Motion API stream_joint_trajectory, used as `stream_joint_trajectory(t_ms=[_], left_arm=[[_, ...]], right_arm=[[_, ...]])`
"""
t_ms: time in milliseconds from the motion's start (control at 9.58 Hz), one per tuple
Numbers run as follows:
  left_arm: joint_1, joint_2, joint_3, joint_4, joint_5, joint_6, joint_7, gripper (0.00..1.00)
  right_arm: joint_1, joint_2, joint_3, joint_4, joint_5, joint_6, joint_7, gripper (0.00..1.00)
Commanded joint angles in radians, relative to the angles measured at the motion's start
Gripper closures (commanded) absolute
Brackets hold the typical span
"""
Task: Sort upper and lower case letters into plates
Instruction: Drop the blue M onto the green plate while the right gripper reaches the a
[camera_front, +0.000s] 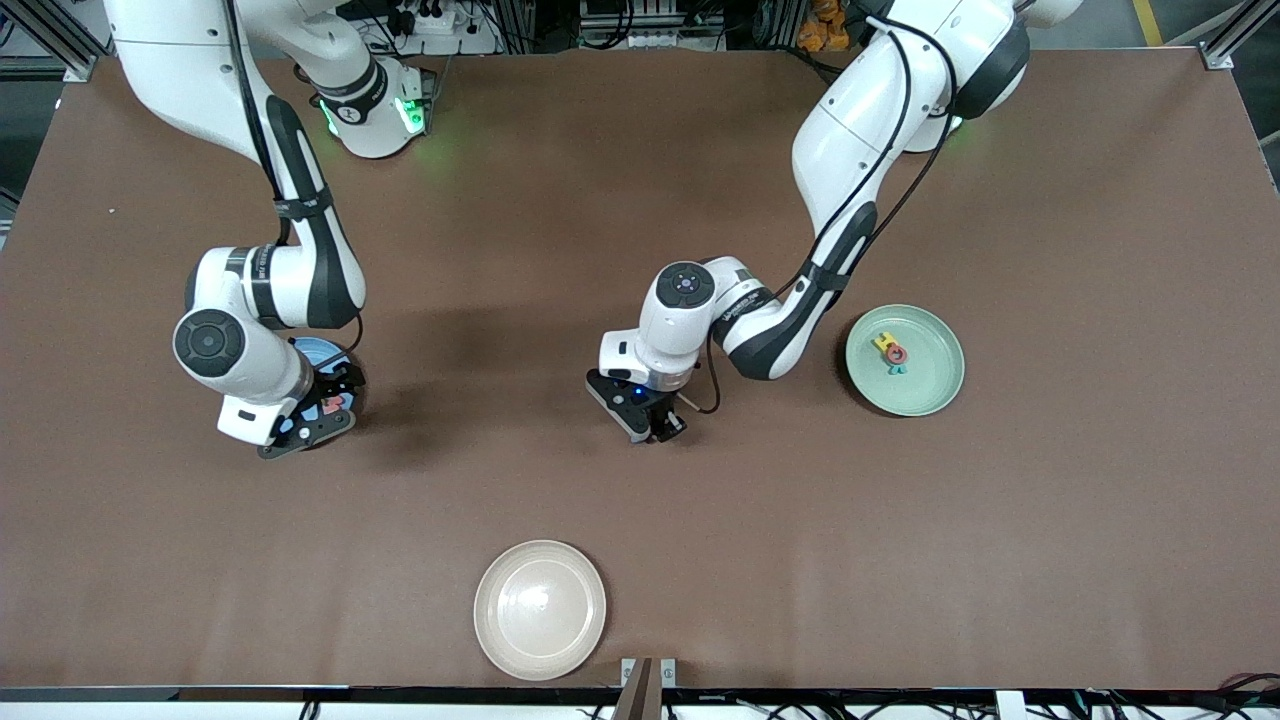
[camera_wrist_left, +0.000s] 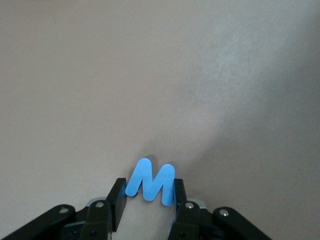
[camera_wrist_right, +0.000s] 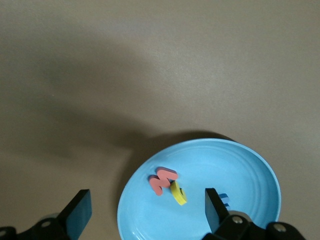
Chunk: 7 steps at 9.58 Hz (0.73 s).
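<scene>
My left gripper (camera_front: 662, 428) is low over the middle of the table, shut on a blue letter M (camera_wrist_left: 150, 181) that sits between its fingers (camera_wrist_left: 116, 192). I cannot tell whether the M still touches the table. The mint green plate (camera_front: 935, 395) lies toward the left arm's end and holds a yellow, a red (camera_front: 896, 354) and a teal letter. My right gripper (camera_wrist_right: 145, 210) hangs open over the blue plate (camera_wrist_right: 240, 170), with nothing between its fingers. In that plate lie a red-pink letter (camera_wrist_right: 162, 180), a yellow letter (camera_wrist_right: 177, 193) and a blue one (camera_wrist_right: 224, 199) half hidden by a finger.
A cream-white plate (camera_front: 540, 610) lies bare near the table's front edge, closest to the front camera. The brown table (camera_front: 1050, 550) has open surface between the plates. The blue plate (camera_front: 318, 352) is mostly hidden under the right arm in the front view.
</scene>
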Motion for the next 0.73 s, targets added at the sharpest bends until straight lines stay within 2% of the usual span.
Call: stream_joint_trajectory(t_ms=[0,417,626], left_arm=[[0.030,-0.027,-0.004,-0.012,-0.015,-0.057,0.061,0.74],[0.136,-0.052,-0.088,-0.017,-0.017,-0.137,0.143,0.74],[0.246,-0.062,-0.182,-0.023,-0.015,-0.207,0.227,0.74]], right_arm=[[-0.002,0.000,0.015,0.011,-0.006,-0.007,0.031,0.00],[0.000,0.000,0.091,0.025,-0.005,-0.004,0.139,0.00],[0.015,0.008,0.125,0.034,-0.003,0.004,0.193,0.00]])
